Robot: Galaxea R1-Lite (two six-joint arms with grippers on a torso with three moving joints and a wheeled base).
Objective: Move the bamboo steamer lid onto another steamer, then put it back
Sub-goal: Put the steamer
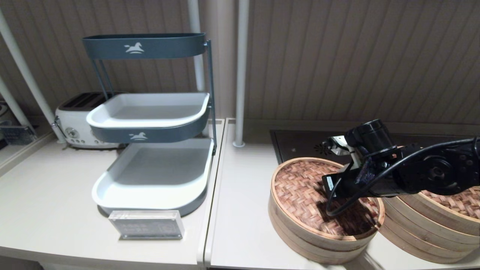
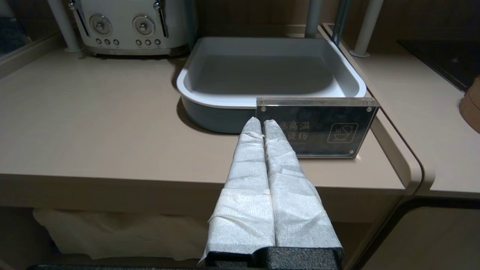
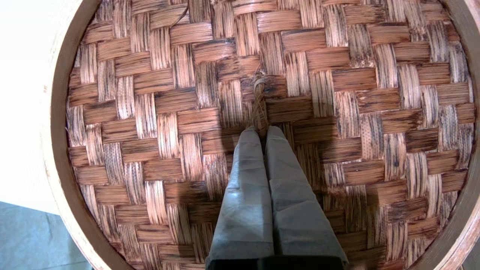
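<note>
**Right claw on the lid's loop, lid being set down**

My right claw [image 3: 262,129] hung over the middle of the lid [image 1: 307,187], tips pinched to a narrow sliver w/ the small twine loop [image 3: 258,101] right at them. The loop was caught between the tips. The lid sat flat on the low steamer [image 1: 300,236] at the front of the counter [image 1: 240,210], its pale rim level all round. The taller steamer [image 1: 423,232] stood just beside it on my right, its own woven lid on top, partly hidden by my right arm.

I judged this to be the set-down step, just before letting go. The next move would call for letting the lid settle where it was, then opening the right claw to let go of the loop. The loop was thin, so the lid might swing or tip.

My left claw [image 2: 262,125] was idle, its wrapped tips pressed together w/ nothing between, poised off the counter's front edge facing the small sign [image 2: 318,129] and grey tray [image 2: 345,78], toaster [image 2: 131,26] behind.

The head view showed both steamers and their spacing, but my arm blocked the loop. Only the right wrist view showed tips vs. loop up close. The left claw showed only in its own wrist view.
</note>
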